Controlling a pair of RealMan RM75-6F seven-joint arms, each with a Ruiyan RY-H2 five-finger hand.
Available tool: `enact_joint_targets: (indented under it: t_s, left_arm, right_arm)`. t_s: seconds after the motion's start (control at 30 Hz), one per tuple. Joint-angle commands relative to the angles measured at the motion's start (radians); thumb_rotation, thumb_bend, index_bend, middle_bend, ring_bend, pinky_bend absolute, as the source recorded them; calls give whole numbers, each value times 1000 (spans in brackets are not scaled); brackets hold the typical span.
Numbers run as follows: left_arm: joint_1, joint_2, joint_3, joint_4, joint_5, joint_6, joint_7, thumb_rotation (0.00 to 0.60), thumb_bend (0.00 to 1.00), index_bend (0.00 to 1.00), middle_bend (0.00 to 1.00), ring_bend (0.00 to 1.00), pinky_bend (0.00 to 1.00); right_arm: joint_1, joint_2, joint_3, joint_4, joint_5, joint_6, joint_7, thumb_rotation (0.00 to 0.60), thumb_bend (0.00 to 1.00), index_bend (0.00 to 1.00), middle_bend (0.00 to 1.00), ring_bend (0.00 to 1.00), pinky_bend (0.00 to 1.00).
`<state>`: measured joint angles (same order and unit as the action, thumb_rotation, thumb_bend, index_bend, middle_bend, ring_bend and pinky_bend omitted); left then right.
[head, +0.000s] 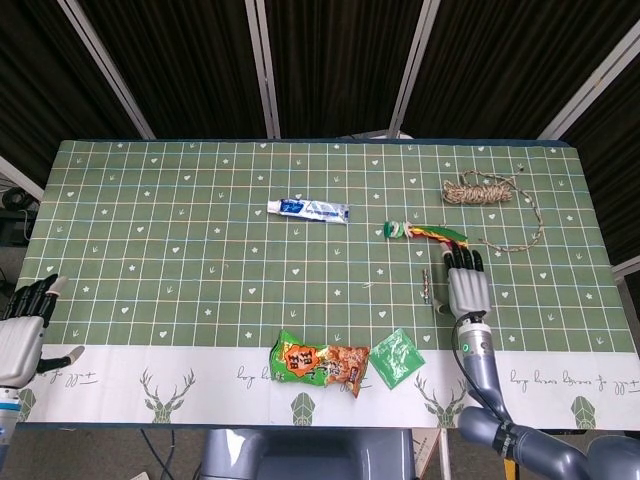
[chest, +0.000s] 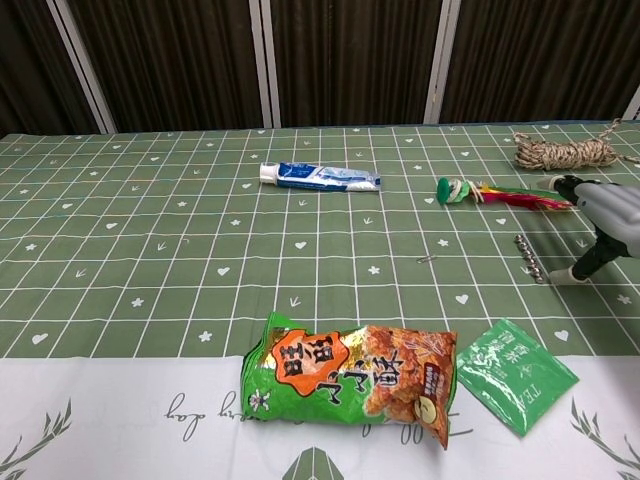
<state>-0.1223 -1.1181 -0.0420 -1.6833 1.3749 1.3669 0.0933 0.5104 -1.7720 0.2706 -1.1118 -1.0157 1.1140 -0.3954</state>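
My right hand (head: 465, 284) hovers palm down over the table's right part, fingers spread and holding nothing; the chest view shows it (chest: 600, 225) at the right edge. Its fingertips are close to the feathered shuttlecock (head: 425, 234) (chest: 495, 193), and its thumb is beside a small metal chain (head: 426, 287) (chest: 529, 257). My left hand (head: 22, 330) stays at the table's near left corner, fingers loosely extended and empty. A snack bag (head: 320, 363) (chest: 350, 378) and a green sachet (head: 399, 358) (chest: 516, 373) lie on the white front strip.
A toothpaste tube (head: 309, 209) (chest: 320, 177) lies mid-table. A bundle of twine (head: 483, 189) (chest: 563, 153) sits at the far right, its loose end trailing towards the right hand. The green grid tablecloth (head: 200, 250) covers the table.
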Motion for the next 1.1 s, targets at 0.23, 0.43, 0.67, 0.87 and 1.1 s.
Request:
enact_joint_targets:
  t_s: [0.23,0.43,0.67,0.87,1.1]
  left_arm:
    - [-3,5,-4,-9,-21,-13,-9,600,113,0,0,0,0]
    - [-4,9,-6,-15,-30,-20,-16,600,113,0,0,0,0]
    - [-4,11,-5,-22,-33,-23,-18,600,114,0,0,0,0]
    - [-5,13,-10,-25,-50,-28,-23,600,118,0,0,0,0]
    - [-6,14,-12,-25,-54,-30,-25,600,120,0,0,0,0]
  right_arm:
    - [12,-54,13,45,-18,25,34,600,85,0,0,0,32]
    - [17,-64,17,59,-14,19,30,600,85,0,0,0,33]
    - [23,-78,25,57,-13,21,32,600,86,0,0,0,32]
    - [30,-92,35,53,-5,21,27,600,85,0,0,0,32]
    - [37,-106,41,55,4,14,24,600,87,0,0,0,32]
